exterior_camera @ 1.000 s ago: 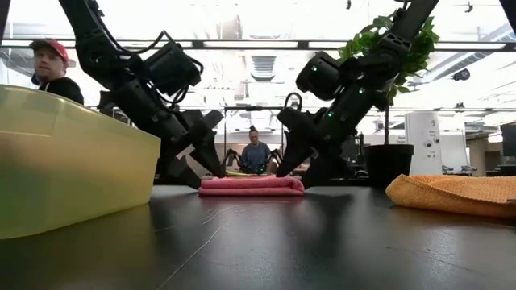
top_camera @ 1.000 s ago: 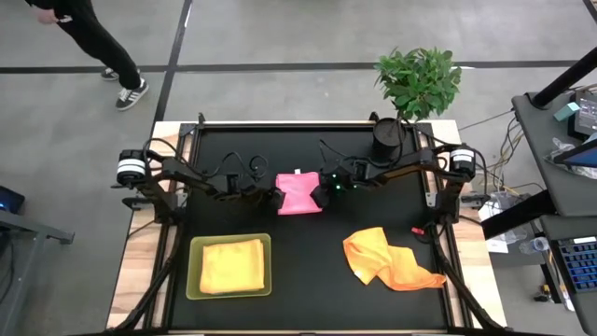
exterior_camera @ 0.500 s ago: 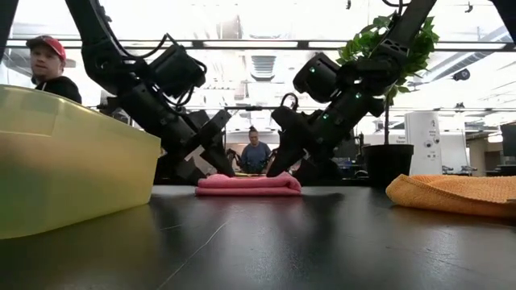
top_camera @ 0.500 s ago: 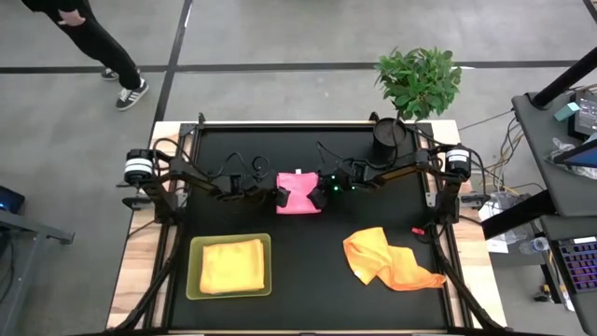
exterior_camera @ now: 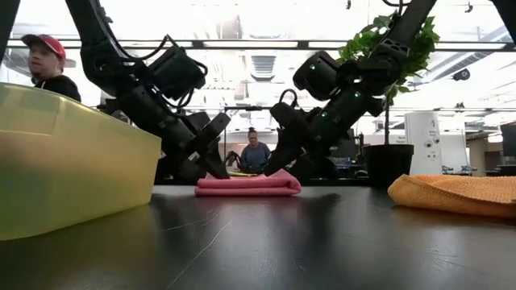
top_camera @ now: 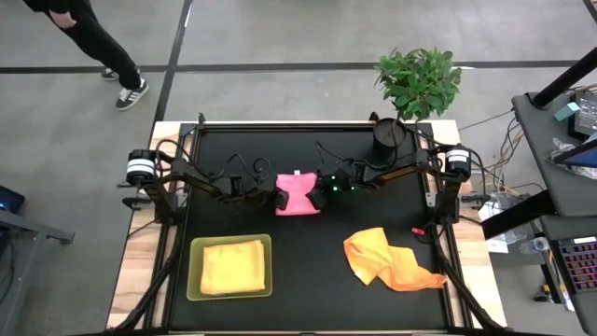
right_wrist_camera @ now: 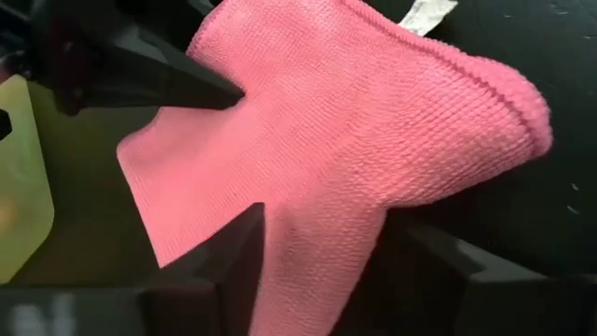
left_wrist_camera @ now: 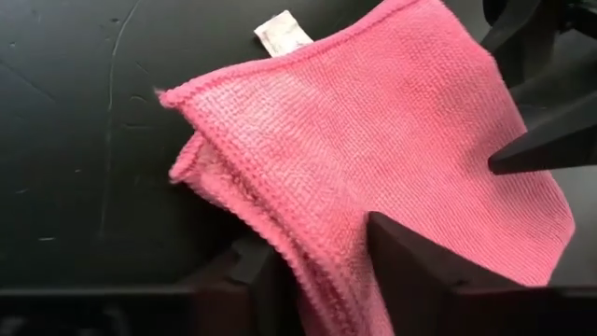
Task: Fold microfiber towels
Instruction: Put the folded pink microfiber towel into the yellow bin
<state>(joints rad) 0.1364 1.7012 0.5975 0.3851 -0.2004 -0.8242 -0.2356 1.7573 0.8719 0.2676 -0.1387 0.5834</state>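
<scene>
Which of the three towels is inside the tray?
The yellow towel: it lies folded in the lime-green tray. The pink towel and the crumpled orange towel lie on the bare black table.

two dark arms, wired and lit

both arms are matte black, built of angular links with rounded joint housings. the left arm and the right arm each end at the shoulder in a white-and-black drum-shaped cap, one at each side edge. thin black cables loop loosely over the forearms. small green lights glow on the right arm's wrist. the left end effector and the right end effector carry flat, wedge-shaped black fingers with plain, unmarked faces.
</scene>
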